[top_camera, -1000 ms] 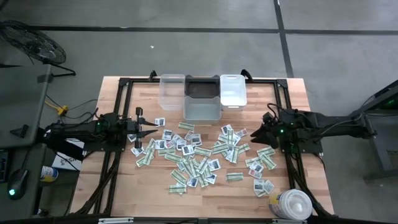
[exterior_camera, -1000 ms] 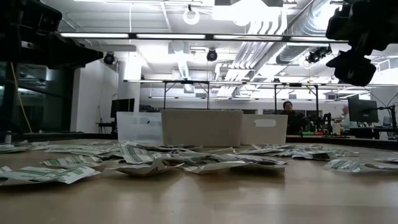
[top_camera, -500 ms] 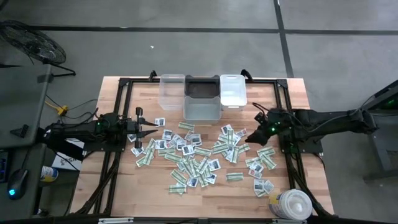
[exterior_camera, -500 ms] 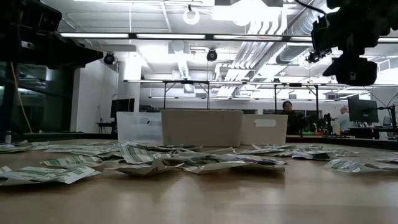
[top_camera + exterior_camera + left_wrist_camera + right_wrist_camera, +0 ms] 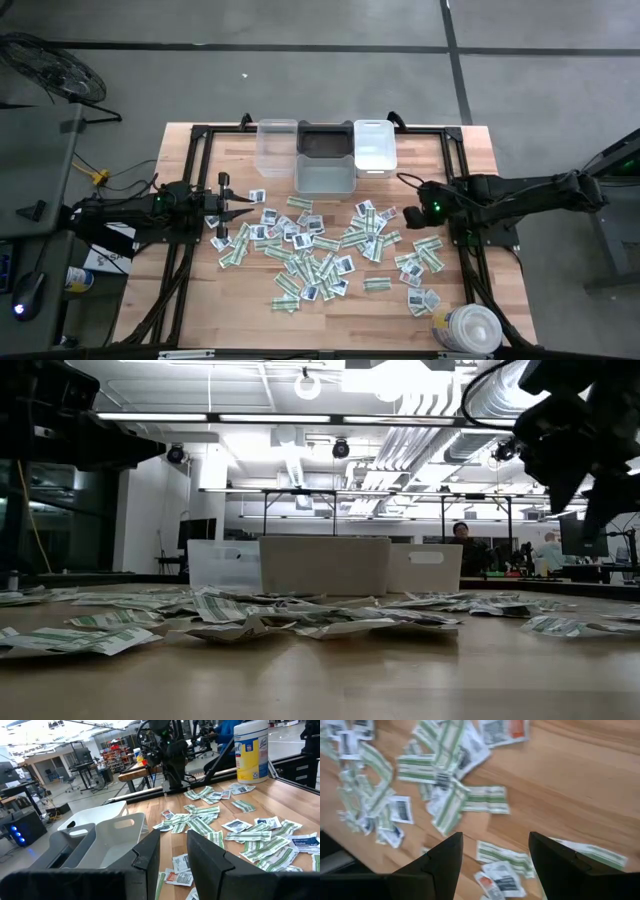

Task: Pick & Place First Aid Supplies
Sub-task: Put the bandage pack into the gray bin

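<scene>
Evenly and brightly lit from above in the high view, with only soft, short shadows under the packets [image 5: 318,245] on the wooden surface [image 5: 200,300]. Strong glare from ceiling light strips [image 5: 250,417] in the low view, leaving the arms as near-black silhouettes and the nearest stretch of wood blurred. Heavy motion smear across the right wrist view; sharper in the left wrist view, though soft in the foreground.
</scene>
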Motion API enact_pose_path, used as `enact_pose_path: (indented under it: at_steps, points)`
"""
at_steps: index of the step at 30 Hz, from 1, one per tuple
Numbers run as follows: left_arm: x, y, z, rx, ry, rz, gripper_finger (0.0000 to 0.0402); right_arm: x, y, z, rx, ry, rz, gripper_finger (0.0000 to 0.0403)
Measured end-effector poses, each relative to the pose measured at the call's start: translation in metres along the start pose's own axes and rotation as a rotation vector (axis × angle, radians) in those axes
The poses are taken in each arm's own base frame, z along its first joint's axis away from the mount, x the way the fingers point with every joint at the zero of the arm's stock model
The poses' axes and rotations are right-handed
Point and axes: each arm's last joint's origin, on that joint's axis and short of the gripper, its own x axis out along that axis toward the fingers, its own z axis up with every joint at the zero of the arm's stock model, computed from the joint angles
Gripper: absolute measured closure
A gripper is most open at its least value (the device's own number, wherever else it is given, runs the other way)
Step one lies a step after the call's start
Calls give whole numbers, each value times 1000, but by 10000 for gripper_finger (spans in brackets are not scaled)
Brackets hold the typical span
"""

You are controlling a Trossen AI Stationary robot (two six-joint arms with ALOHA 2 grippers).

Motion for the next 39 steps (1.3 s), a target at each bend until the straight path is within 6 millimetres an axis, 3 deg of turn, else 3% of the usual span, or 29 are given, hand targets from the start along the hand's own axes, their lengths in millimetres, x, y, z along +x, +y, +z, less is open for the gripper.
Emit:
enact_pose_path:
  at_steps: [11,23,27,35,39]
  points:
    - [0,0,0,0,0,0,305,8,-11,-3,32,101,-184,183]
    - [0,0,0,0,0,0,305,29,-10,1,77,132,-339,183]
    - [0,0,0,0,0,1,305,37,-2,4,27,138,-339,183]
    - [0,0,0,0,-1,0,305,32,21,11,-253,193,-422,183]
    - [0,0,0,0,0,0,305,39,28,13,-218,243,-493,183]
